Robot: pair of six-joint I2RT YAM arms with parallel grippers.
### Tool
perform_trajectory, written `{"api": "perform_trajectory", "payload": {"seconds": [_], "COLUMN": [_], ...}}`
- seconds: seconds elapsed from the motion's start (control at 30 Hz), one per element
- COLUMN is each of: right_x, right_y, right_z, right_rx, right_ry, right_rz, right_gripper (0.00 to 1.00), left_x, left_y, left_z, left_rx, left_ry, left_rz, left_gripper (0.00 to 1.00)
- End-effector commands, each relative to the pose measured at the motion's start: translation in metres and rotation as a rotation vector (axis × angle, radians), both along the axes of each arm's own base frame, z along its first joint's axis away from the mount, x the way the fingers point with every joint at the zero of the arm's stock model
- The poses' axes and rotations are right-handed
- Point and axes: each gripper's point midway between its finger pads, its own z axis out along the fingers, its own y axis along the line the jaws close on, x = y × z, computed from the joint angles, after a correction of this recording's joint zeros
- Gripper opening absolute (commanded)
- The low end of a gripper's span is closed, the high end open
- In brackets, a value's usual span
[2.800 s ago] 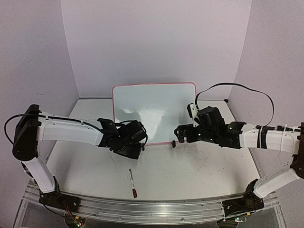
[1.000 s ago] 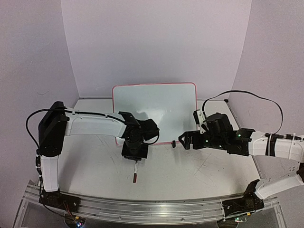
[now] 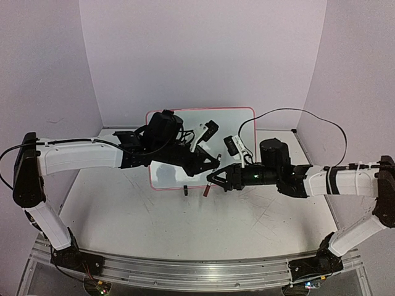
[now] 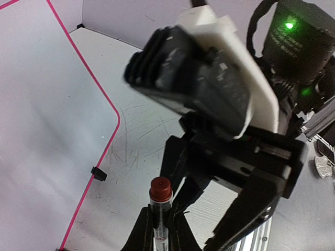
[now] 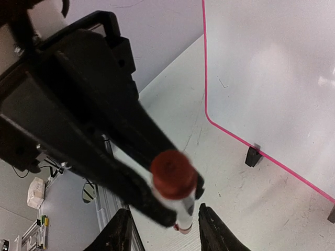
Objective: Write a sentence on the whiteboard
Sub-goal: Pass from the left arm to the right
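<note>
My left gripper [image 4: 160, 217] is shut on a marker [image 4: 159, 201], whose red cap [image 5: 172, 172] sticks out past the fingertips. It hangs above the table in front of the whiteboard [image 3: 219, 126], tip to tip with my right gripper [image 3: 214, 178]. In the right wrist view the right gripper [image 5: 165, 222] is open. Its two fingers stand either side of the capped end without touching it. The whiteboard [image 5: 272, 68] is white with a pink rim. Its visible face [image 4: 47, 104] is blank, and no sentence shows on it.
A black clip foot [image 5: 253, 156] holds the board's lower edge, and another [image 3: 185, 190] shows from above. The scratched white table [image 3: 203, 228] lies below both arms. An aluminium rail [image 3: 185, 271] runs along the near edge. Purple walls close in the back and sides.
My left gripper has lifted the marker off the front of the table and carried it up and right. The right gripper has come left to meet it, and its jaws have narrowed.
</note>
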Motion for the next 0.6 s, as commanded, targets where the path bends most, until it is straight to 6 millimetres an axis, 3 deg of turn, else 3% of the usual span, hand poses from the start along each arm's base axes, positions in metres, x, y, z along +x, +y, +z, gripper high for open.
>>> {"api": "perform_trajectory", "payload": {"seconds": [0.0,0.13,0.27,0.3,0.37,0.43,0.57], "right_x": [0.010,0.014,0.015,0.015,0.020,0.025,0.031], "right_y": [0.013,0.011,0.009,0.007,-0.001,-0.013,-0.032], "right_z": [0.026,0.024,0.025,0.025,0.028,0.035,0.069], "right_rx": [0.092,0.097,0.100,0.098,0.098,0.112,0.193], "right_ry": [-0.039,-0.044,-0.052,-0.057,-0.070,-0.085,-0.086], "right_rz": [-0.001,-0.028,-0.039,-0.050,-0.100,-0.168,-0.280], "right_gripper": [0.42,0.34,0.01,0.00,0.00,0.00,0.00], "left_x": [-0.015,-0.017,-0.014,-0.009,0.004,0.015,0.007], "left_y": [-0.004,-0.004,-0.004,-0.002,0.009,0.027,0.050], "left_z": [0.043,0.048,0.052,0.054,0.062,0.075,0.094], "left_rx": [-0.115,-0.125,-0.126,-0.125,-0.133,-0.162,-0.276], "left_ry": [-0.044,-0.055,-0.058,-0.060,-0.064,-0.066,-0.030], "left_rz": [-0.085,-0.096,-0.086,-0.065,-0.002,0.055,0.055], "left_gripper": [0.00,0.00,0.01,0.07,0.40,0.80,0.91]}}
